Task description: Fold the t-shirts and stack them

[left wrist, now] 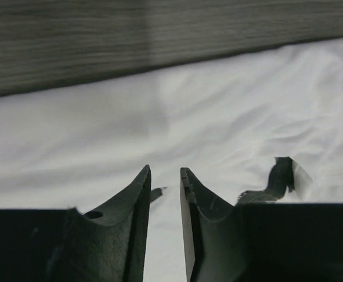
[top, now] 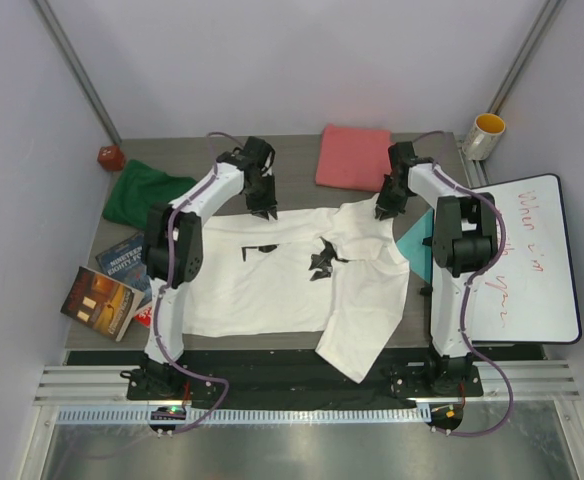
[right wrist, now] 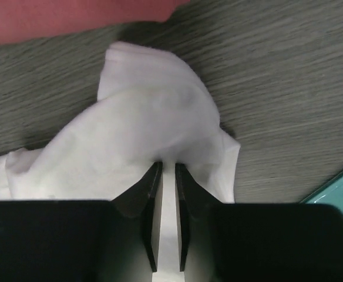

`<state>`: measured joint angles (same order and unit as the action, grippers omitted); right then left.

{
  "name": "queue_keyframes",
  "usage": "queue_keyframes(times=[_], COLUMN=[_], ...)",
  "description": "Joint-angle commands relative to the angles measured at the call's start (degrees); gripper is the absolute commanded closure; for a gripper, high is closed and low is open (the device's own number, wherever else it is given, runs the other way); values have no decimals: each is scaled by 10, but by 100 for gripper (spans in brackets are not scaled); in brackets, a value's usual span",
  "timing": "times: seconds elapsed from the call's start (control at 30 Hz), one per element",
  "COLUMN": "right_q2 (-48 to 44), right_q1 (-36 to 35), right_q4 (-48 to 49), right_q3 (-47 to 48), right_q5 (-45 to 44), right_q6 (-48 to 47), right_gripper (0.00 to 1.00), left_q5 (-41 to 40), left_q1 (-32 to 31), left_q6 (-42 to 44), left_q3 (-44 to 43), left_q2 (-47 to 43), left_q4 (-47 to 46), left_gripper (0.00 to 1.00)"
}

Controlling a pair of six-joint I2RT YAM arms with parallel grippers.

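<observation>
The large white t-shirt (top: 272, 280) lies spread across the middle of the table, with a black print on it and one part hanging over the near edge. My right gripper (top: 384, 210) is closing on its bunched far right corner (right wrist: 160, 117), with cloth between the jaws (right wrist: 168, 164). My left gripper (top: 264, 208) hovers at the shirt's far edge; its jaws (left wrist: 165, 170) stand a narrow gap apart over smooth white cloth (left wrist: 218, 117). The coral-pink t-shirt (top: 354, 156) lies folded at the back. The dark green t-shirt (top: 142, 192) lies crumpled at the back left.
Glossy books (top: 102, 298) lie at the left edge. A small red object (top: 110, 157) sits in the back left corner. A thin teal sheet (top: 417, 245) lies under the shirt's right side. A yellow mug (top: 486, 135) and a whiteboard (top: 532, 270) are at the right.
</observation>
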<state>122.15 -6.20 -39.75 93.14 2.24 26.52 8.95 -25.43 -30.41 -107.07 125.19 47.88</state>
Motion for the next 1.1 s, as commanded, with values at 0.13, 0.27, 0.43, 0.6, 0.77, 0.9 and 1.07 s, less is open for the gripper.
queue_keyframes(times=[0.13,0.27,0.43,0.6,0.77,0.9,1.07], right_q2=[35,34,32,26,40,49,70], right_q1=[18,32,49,55,74,84,97], right_q4=[-23,-31,-53,-53,-64,-68,-75], right_q3=[28,18,13,5,25,35,66], right_q5=[-59,-64,-65,-70,-75,-78,-81], right_q6=[-6,-6,-3,0,4,10,13], right_gripper=[89,91,97,99,99,99,99], left_q5=[-68,-68,-85,-84,-85,-76,-49], left_q1=[28,28,28,36,39,41,41], left_q6=[62,44,34,38,22,-11,-38], left_q3=[-18,7,19,-53,-132,-131,-154], left_q2=[37,50,60,101,148,153,168], left_q4=[44,35,30,59,85,72,57], left_gripper=[100,100,100,100,100,100,100])
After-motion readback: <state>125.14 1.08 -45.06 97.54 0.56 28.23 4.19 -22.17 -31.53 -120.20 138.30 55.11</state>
